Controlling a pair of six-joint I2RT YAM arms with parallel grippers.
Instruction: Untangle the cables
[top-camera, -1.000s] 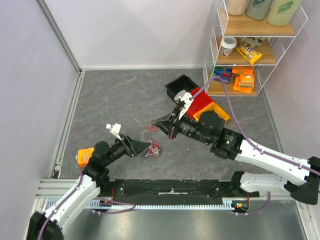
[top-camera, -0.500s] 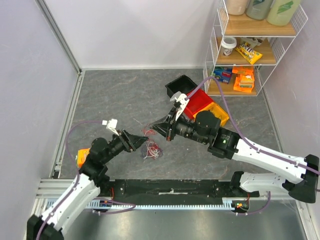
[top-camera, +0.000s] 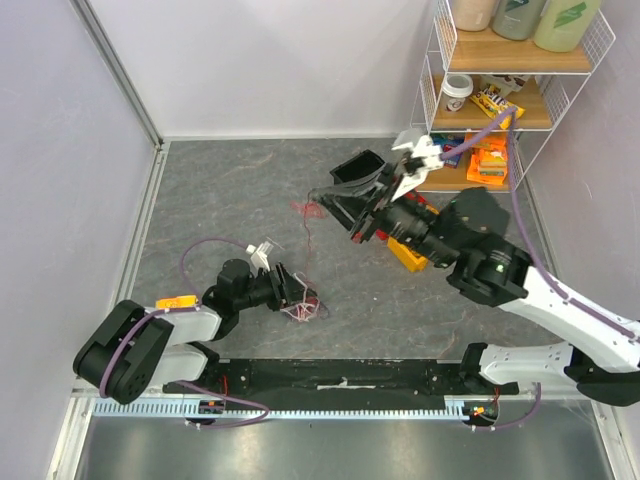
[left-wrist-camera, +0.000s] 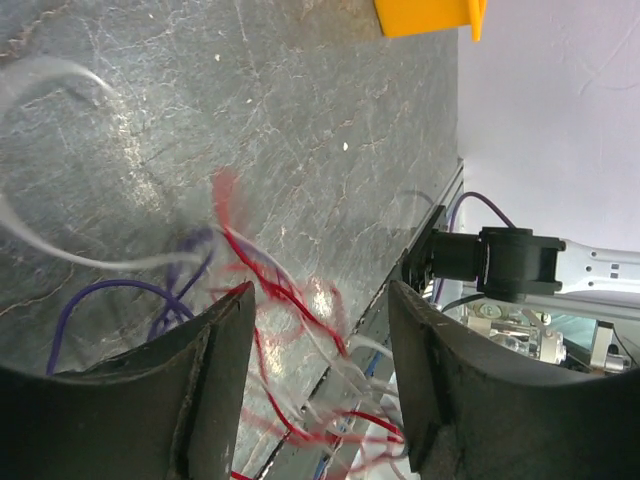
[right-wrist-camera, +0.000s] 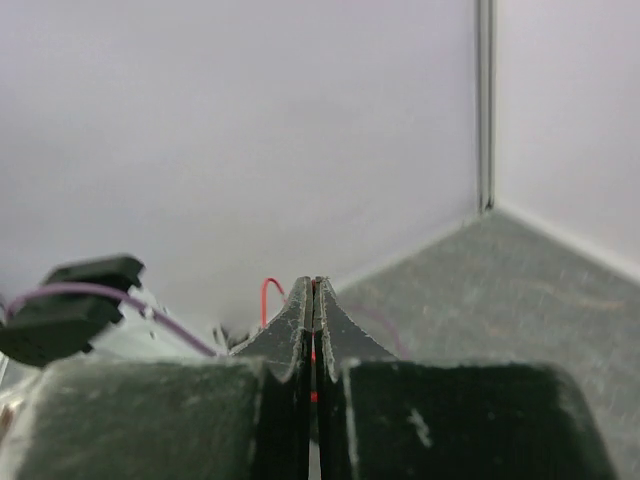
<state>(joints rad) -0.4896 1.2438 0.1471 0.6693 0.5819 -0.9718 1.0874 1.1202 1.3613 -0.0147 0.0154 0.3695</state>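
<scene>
Top external: left gripper (top-camera: 294, 291) spread open at the tangle (top-camera: 304, 312) on the table (top-camera: 220, 200). Right gripper (top-camera: 323, 198) is clenched on one red strand (top-camera: 304, 209), lifted beyond the tangle. Judged early: white, purple and other red wires are knotted.

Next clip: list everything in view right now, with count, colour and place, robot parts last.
cable tangle: one, white, red and purple, on the table at the left gripper
red cable: one strand, red, hanging from the right gripper
black bin: one, black, behind the right gripper
yellow bin: one, yellow, mostly under the right arm
orange block: one, orange, beside the left arm
shelf rack: one, white wire and wood, far right corner
bottles: three, pale, top shelf
cup: one, white, middle shelf
snack packets: several, yellow and orange, lower shelves
left gripper: open, cables between its fingers
right gripper: shut on the red cable
</scene>
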